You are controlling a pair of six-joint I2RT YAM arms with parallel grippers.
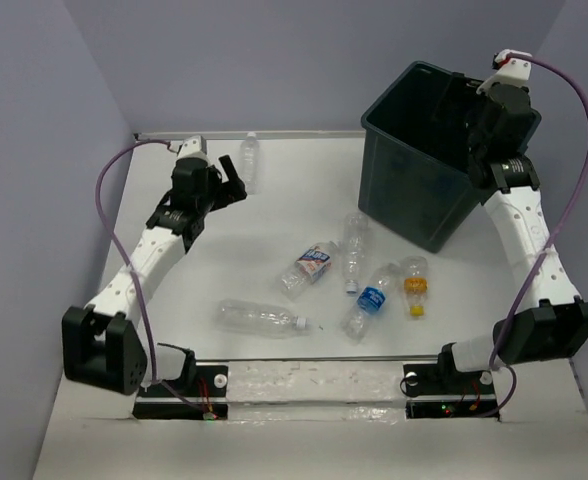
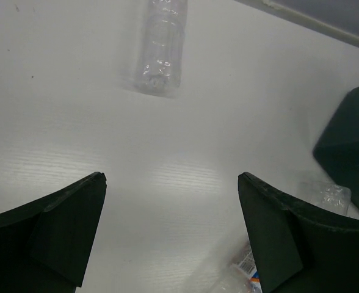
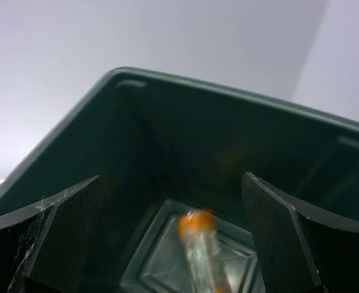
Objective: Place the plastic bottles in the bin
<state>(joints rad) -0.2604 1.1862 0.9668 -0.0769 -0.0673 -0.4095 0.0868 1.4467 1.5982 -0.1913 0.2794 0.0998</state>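
Both my hands spread: right hand over bin, orange-capped bottle inside; left hand near clear bottle on tabletop.

The bin stands at the far right of the table, with one bottle lying inside on its floor. Just in front of it lie four bottles in a cluster, a fifth bottle nearer and to their left, and a lone bottle by the back edge, left of the bin.
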